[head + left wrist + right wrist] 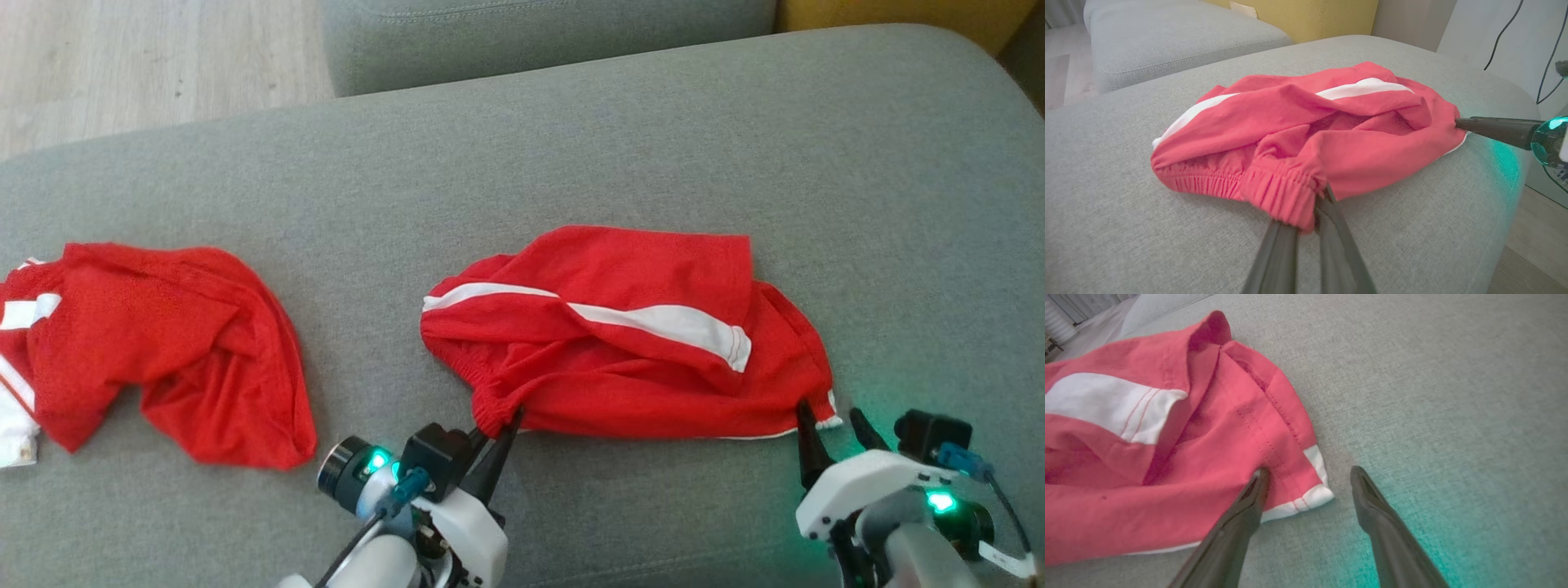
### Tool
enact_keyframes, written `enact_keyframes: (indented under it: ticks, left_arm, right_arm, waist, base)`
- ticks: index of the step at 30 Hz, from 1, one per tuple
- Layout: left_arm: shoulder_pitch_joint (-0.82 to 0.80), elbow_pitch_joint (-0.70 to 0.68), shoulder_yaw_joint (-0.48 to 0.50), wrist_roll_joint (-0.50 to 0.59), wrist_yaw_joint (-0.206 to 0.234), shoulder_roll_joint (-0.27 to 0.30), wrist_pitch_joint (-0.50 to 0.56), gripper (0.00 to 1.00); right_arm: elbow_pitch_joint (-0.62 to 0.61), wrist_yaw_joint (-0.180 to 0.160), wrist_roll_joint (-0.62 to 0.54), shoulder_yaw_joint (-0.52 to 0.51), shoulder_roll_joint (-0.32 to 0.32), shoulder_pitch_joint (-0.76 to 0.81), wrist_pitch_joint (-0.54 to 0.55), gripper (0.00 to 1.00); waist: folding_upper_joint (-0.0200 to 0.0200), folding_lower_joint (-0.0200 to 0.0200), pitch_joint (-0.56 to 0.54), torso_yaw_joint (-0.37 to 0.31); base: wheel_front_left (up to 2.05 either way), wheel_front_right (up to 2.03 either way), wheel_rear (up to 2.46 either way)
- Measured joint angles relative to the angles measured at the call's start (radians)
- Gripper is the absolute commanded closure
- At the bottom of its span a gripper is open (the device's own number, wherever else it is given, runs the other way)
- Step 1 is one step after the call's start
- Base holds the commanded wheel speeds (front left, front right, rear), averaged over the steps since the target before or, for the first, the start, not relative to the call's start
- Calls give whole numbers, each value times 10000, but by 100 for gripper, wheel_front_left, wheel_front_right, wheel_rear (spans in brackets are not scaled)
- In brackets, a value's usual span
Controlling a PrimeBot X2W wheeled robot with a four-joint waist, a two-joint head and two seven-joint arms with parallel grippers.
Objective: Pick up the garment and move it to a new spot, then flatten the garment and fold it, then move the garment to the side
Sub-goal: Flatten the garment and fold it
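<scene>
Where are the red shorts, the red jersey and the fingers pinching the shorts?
red shorts (pixel 637 265), head view, on the upper red panel.
red jersey (pixel 163 327), head view, on its crumpled red middle.
left fingers (pixel 1336 245), left wrist view, on one finger below the waistband.

Seat: broad grey woven-fabric sofa cushion (pixel 571 147), rounded edges | Behind its far edge: second grey stitched cushion (pixel 531 33) | Floor: pale wood planks (pixel 122 73) beyond the far left corner | Far right corner: mustard-yellow upholstered panel (pixel 1306 16) | Right side: white wall (pixel 1474 36), thin black cables (pixel 1502 29) hanging | Light: soft, even.
</scene>
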Motion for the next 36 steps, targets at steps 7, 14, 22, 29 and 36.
enact_keyframes:
  ticks: [7,14,22,29,36]
  left_arm:
    - [51,-48,-21,0,0,0,0,100]
    - [44,-56,-12,2,0,2,0,100]
    - [35,-10,44,6,-15,2,0,100]
    - [-81,92,274,42,-215,174,0,100]
    - [-1342,247,244,-27,-654,752,10,100]
  right_arm:
    - [186,0,326,157,-15,-174,117,0]
    - [337,-2,811,188,-40,-505,280,79]
    - [412,0,867,326,-69,-634,443,100]
    - [-222,-2,1258,894,-42,-635,773,100]
    - [-1749,-2,1774,1221,-36,-791,1636,100]
  waist:
    - [0,0,89,52]
    - [0,0,281,109]
    - [0,0,200,98]
    - [0,0,-221,90]
    - [0,0,-852,165]
  base:
    - [0,0,0]
    - [0,0,0]
    - [0,0,0]
    - [0,0,0]
    - [0,0,0]
